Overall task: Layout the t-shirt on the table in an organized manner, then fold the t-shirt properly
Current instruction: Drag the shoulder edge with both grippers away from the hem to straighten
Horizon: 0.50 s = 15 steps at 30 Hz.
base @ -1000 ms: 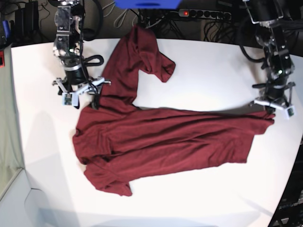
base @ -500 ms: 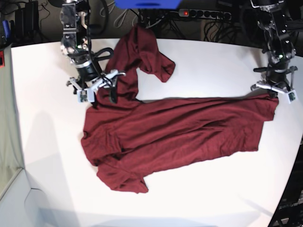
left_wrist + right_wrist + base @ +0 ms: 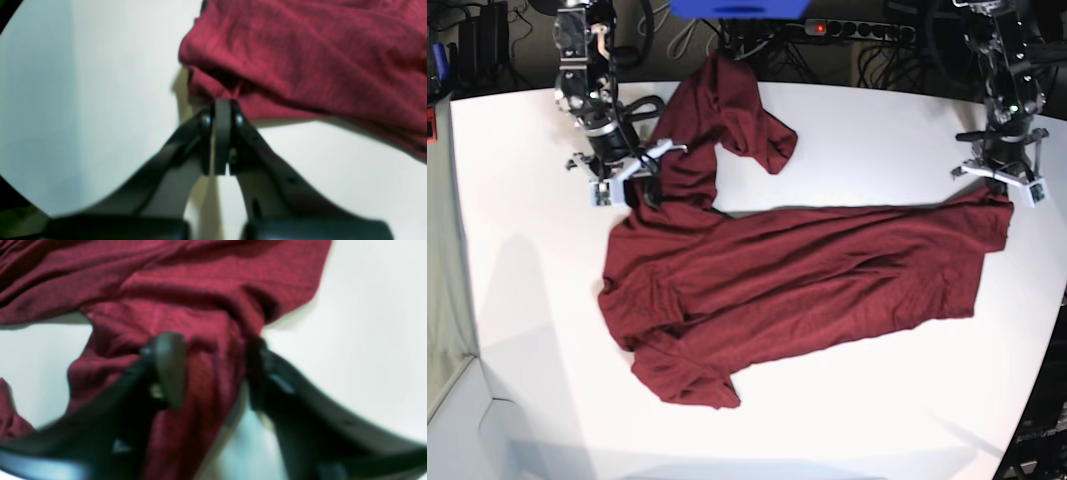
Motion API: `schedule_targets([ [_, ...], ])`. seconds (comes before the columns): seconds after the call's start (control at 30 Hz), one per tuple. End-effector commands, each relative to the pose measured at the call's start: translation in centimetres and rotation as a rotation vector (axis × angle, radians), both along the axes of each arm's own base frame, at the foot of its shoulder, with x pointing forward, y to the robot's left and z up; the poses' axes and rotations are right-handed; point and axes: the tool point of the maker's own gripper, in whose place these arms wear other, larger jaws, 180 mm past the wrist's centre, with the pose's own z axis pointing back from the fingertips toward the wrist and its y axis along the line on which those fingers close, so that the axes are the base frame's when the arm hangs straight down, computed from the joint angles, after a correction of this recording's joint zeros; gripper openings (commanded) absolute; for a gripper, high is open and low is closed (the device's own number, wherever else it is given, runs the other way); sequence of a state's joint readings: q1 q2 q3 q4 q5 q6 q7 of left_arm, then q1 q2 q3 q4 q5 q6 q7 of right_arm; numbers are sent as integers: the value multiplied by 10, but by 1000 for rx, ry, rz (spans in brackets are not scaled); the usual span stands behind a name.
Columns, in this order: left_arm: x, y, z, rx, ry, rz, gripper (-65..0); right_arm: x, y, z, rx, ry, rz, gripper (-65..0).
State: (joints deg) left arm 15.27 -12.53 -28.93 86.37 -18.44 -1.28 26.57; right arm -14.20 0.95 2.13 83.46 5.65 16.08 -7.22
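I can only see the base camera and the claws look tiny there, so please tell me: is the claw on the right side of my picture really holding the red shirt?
Observer: Yes. In the left wrist view, the left gripper has its jaws shut on a thin bit of the t-shirt edge, right at the tips.
Operator: And the other claw, by the sleeve?
Observer: The right wrist view shows the right gripper with its jaws apart and a bunched fold of cloth between them.
Operator: Is it squeezing that fold?
Observer: Not yet; it's still closing. Bare table shows just beside the fold.
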Motion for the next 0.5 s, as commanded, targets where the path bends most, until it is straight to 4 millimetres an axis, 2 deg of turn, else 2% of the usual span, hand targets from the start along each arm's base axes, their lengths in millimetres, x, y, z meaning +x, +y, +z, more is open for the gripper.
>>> schedule_targets([
  [0.0,8,7,16,35,-49,-2,-648,2,0,9,8,-34,5,-563],
  [0.03,8,7,16,36,-48,-2,-648,2,0,9,7,-36,6,-626],
  [0.07,8,8,16,37,-48,-3,-648,4,0,12,7,-43,6,-650],
  [0.2,16,12,35,58,-95,-3,-648,10,0,37,-1,-111,10,-650],
  [0.23,17,15,43,67,-116,7,-648,13,0,48,-3,-140,12,-650],
  [0.47,55,19,127,131,-338,10,-648,41,2,126,-23,-343,22,-650],
])
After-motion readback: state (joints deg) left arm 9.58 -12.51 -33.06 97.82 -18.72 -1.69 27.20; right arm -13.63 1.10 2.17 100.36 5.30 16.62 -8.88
